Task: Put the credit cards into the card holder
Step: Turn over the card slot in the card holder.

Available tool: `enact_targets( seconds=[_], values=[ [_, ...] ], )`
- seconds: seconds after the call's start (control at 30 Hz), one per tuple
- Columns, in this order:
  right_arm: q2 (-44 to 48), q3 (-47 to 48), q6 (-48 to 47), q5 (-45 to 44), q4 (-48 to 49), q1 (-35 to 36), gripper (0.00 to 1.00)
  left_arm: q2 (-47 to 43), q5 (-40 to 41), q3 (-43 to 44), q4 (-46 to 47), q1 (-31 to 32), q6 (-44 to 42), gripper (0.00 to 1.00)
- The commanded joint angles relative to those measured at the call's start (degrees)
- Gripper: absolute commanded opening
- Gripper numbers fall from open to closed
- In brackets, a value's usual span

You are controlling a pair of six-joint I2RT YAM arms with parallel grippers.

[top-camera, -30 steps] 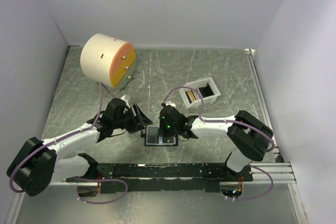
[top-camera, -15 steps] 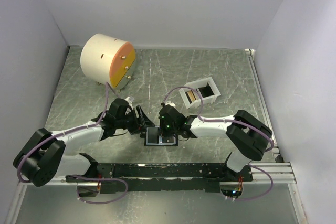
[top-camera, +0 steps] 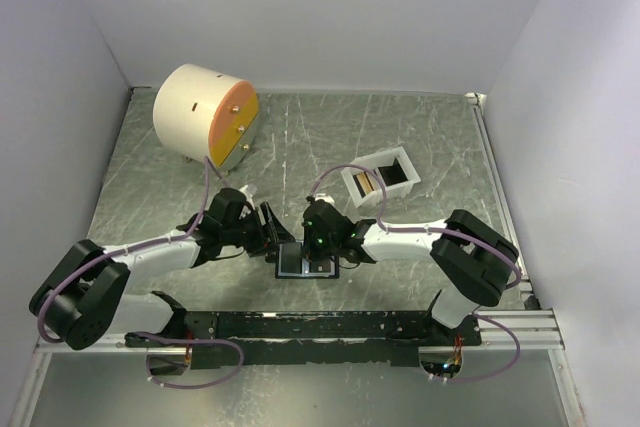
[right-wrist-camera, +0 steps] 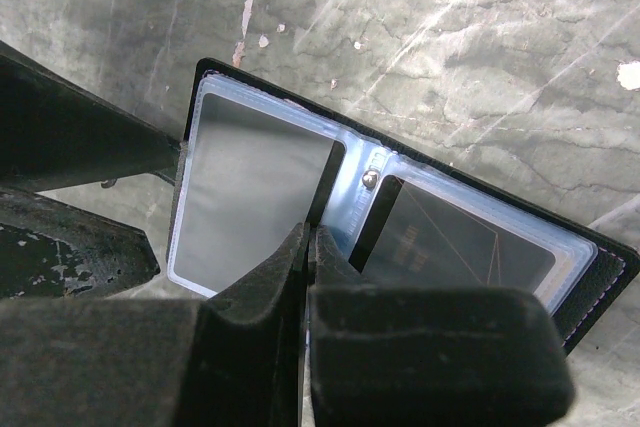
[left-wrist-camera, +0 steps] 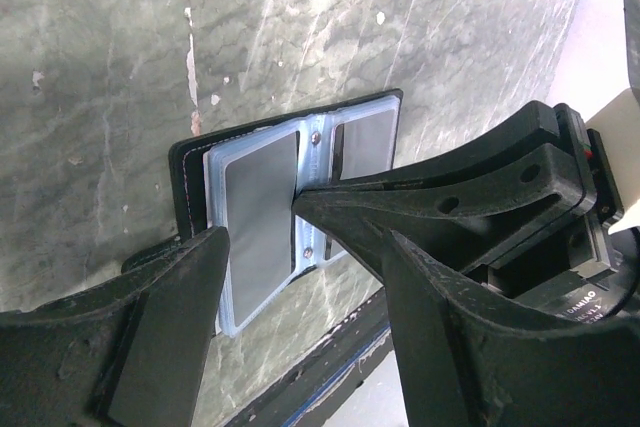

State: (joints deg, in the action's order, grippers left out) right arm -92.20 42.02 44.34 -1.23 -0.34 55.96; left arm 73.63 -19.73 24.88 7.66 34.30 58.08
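Observation:
The black card holder point(top-camera: 292, 269) lies open near the table's front, with clear sleeves. In the right wrist view the holder point(right-wrist-camera: 600, 282) has a dark gold-brown card point(right-wrist-camera: 460, 237) in its right sleeve. My right gripper point(right-wrist-camera: 308, 234) is shut on a thin card held edge-on at the spine-side mouth of the left sleeve point(right-wrist-camera: 250, 197), whose face looks grey. My left gripper point(left-wrist-camera: 305, 277) is open, and its fingers point(left-wrist-camera: 160, 347) straddle the holder's point(left-wrist-camera: 186, 182) near edge, touching nothing I can see. In the top view the left gripper point(top-camera: 270, 235) and the right gripper point(top-camera: 318, 247) meet over the holder.
A white open-topped tray point(top-camera: 385, 157) stands behind and to the right of the holder with an orange-tan card point(top-camera: 367, 184) in it. A big cream cylinder point(top-camera: 200, 112) with an orange face stands at the back left. A black rail point(top-camera: 330, 325) runs along the front edge.
My left arm has folded in and its gripper has dipped a little, toward the holder. The right gripper and the holder have stayed put.

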Motion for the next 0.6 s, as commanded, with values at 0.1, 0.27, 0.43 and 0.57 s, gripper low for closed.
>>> enact_targets(
  seconds=[0.1, 0.27, 0.43, 0.57],
  values=[
    [-1.3, -1.1, -0.3, -1.7, -2.8, 0.3, 0.0, 1.3, -1.1, -0.5, 3.4, -0.4, -0.5, 0.74],
    [-0.8, -1.2, -0.2, -1.8, -2.9, 0.3, 0.0, 1.4, -0.5, -1.1, 3.4, -0.4, -0.3, 0.74],
    [-0.6, -1.5, 0.0, -1.6, -2.5, 0.3, 0.0, 1.4, 0.0, -1.3, 3.2, -0.4, -0.3, 0.74],
    [-0.6, -1.5, 0.0, -1.6, -2.6, 0.3, 0.0, 1.6, 0.1, -1.3, 3.1, -0.4, -0.3, 0.74]
  ],
)
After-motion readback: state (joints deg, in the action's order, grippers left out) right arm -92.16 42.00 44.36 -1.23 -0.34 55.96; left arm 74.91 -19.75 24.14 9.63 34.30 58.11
